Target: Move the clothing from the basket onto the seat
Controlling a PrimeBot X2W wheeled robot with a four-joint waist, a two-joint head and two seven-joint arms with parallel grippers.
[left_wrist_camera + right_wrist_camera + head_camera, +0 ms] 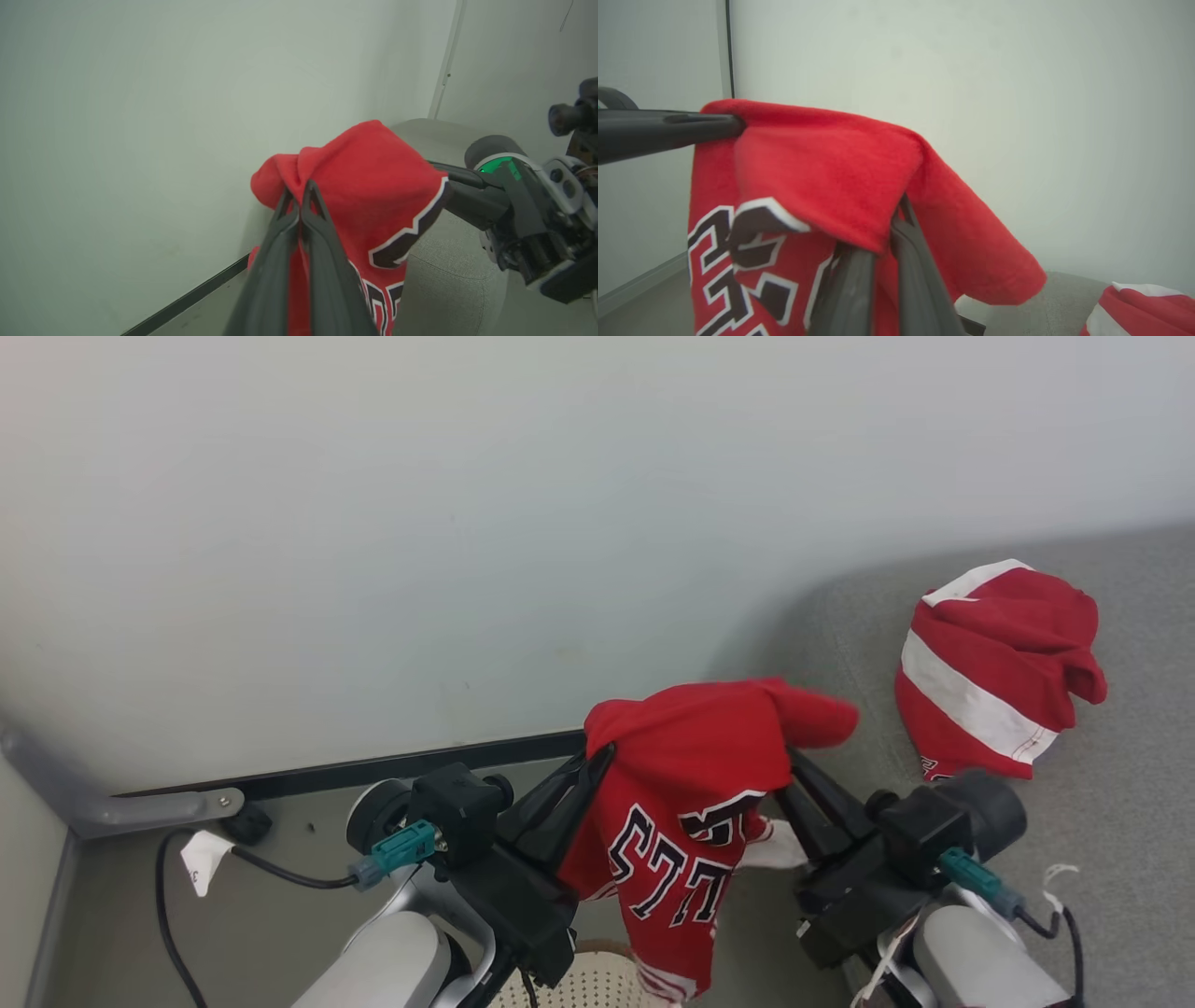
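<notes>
We have the jersey [681, 775] held up between both arms. The left gripper [597, 758] is clamped tight on one upper part of the cloth. The right gripper [794, 770] has its fingers pressed together under a draped red fold, so we judge that it pinches the cloth too, though the bite itself is hidden. The jersey hangs in the air over the basket [588, 987], its hem low by the rim, just off the rounded edge of the seat [1120, 803]. A second jersey [994, 667] lies crumpled on the seat, towards its back edge by the wall. To carry it well, we should raise both arms together until the hem clears the rim and hold the spacing between the grippers so neither grip gets tugged. Then we let go with the left gripper first, swing right across the seat's edge, lower onto bare cushion in front of the second jersey, and release with the right gripper.
</notes>
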